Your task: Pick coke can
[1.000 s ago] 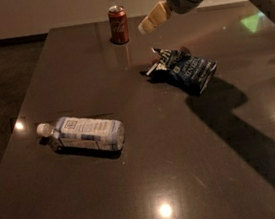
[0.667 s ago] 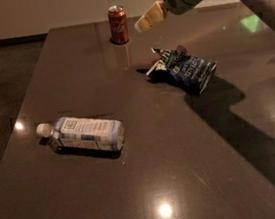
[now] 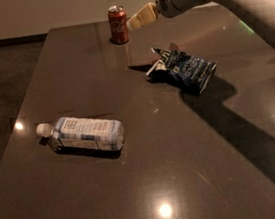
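The coke can (image 3: 117,24), red with white lettering and a silver top, stands upright near the far edge of the dark table (image 3: 152,180). My gripper (image 3: 133,23) reaches in from the upper right on a pale arm. Its beige tip sits just right of the can, at about the height of the can's upper half, very close to it or touching it.
A dark blue snack bag (image 3: 185,68) lies crumpled right of centre, in front of the can. A clear plastic bottle (image 3: 82,134) with a white cap lies on its side at the left. The table's left edge drops to a dark floor.
My gripper has moved left toward the can, closing the gap until its tip is beside it. The can, bag and bottle have not moved.
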Motion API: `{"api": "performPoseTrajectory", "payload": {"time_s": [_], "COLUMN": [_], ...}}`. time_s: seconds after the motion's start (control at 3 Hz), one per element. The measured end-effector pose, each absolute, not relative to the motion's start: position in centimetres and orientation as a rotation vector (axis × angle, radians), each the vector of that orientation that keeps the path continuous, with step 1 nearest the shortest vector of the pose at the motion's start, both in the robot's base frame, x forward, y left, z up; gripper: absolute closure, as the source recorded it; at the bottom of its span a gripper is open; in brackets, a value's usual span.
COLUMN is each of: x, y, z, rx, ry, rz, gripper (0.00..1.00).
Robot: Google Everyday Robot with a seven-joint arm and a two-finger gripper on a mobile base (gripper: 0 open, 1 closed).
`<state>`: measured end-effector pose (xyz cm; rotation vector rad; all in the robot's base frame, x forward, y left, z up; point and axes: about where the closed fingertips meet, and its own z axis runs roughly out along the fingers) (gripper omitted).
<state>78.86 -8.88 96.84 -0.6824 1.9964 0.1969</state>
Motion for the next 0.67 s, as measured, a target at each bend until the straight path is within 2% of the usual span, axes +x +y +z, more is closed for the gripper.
{"api": "performPoseTrajectory", "payload": {"time_s": [0.67], "x": [81.7], "y": [-7.5], "z": [94.8], "rx": [-0.595], "ry": [2.009], "rz": [0.160], "gripper": [0.00]}}
